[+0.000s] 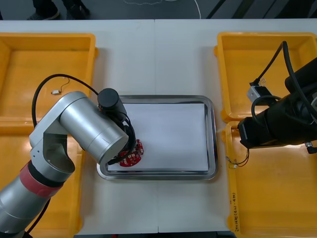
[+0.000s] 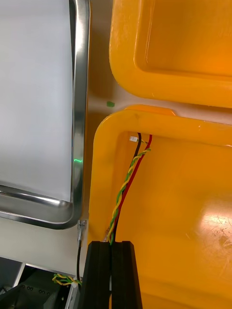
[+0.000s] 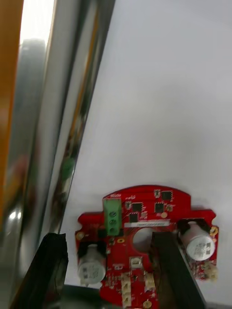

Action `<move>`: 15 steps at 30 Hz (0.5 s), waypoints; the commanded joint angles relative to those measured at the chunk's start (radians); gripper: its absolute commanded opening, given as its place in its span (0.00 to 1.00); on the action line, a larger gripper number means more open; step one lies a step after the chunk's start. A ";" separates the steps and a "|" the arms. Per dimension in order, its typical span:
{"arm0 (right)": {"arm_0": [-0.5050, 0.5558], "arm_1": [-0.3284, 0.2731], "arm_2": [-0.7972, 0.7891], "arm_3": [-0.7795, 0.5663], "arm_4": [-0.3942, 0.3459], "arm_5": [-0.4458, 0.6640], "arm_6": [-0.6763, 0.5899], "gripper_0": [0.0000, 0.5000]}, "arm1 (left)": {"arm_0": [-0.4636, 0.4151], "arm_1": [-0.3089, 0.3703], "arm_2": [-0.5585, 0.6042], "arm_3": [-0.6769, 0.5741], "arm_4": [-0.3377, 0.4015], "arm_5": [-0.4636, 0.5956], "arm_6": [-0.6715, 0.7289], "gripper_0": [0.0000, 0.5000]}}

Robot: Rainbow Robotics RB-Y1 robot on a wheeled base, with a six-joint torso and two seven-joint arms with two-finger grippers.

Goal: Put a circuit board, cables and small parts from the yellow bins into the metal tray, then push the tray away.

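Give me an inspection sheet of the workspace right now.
Surface: light table.
Job's things: round red circuit board lying in near-left corner of white-lined metal tray; four yellow plastic bins; small metal part in far left bin.
Clutter: nothing seen.
Grippers: left gripper open over the board; right gripper shut on the cable.
Cables: twisted green and yellow cable, far end in near right bin.
Surroundings: dark floor beyond table.

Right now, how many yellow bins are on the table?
4: the far left bin and the near left bin, partly under the left arm; the far right bin and the near right bin, partly under the right arm.
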 commanded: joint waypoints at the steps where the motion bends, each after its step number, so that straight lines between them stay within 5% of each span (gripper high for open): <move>1: -0.025 0.009 0.010 -0.031 0.007 0.004 0.026 0.00 | -0.002 -0.021 0.029 -0.096 0.003 0.072 -0.053 1.00; 15: -0.025 0.003 0.010 -0.032 0.018 0.004 0.046 0.00 | -0.079 0.070 0.159 -0.265 0.121 0.130 -0.062 1.00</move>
